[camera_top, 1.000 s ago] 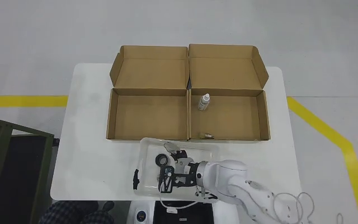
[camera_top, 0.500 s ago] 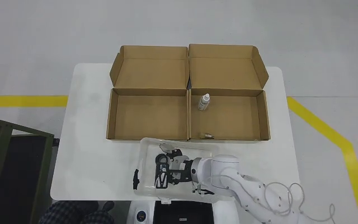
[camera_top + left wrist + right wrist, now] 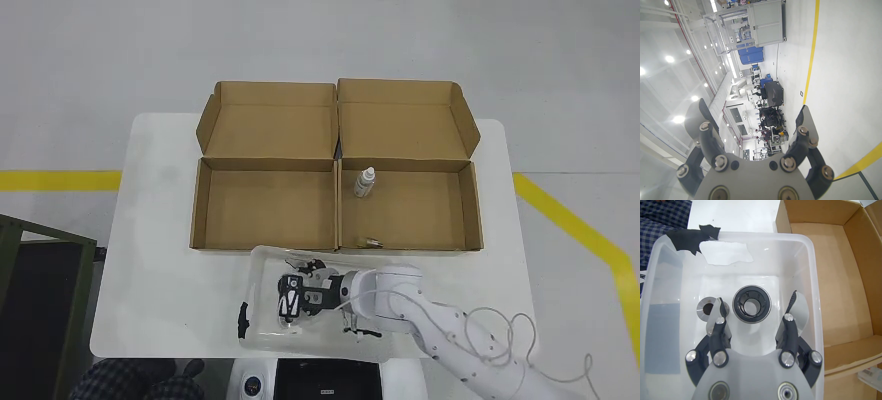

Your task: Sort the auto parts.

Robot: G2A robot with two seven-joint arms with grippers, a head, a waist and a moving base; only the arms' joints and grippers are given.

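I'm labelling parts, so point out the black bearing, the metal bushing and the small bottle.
black bearing (image 3: 752,290): right wrist view, upper rim.
metal bushing (image 3: 700,308): right wrist view, silver face.
small bottle (image 3: 364,181): top view, body.

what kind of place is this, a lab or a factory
Most likely a factory-style robotics test hall. A yellow floor line runs past the white table, a framed machine enclosure stands in the hall, and the table holds cardboard boxes and a clear bin of metal parts.
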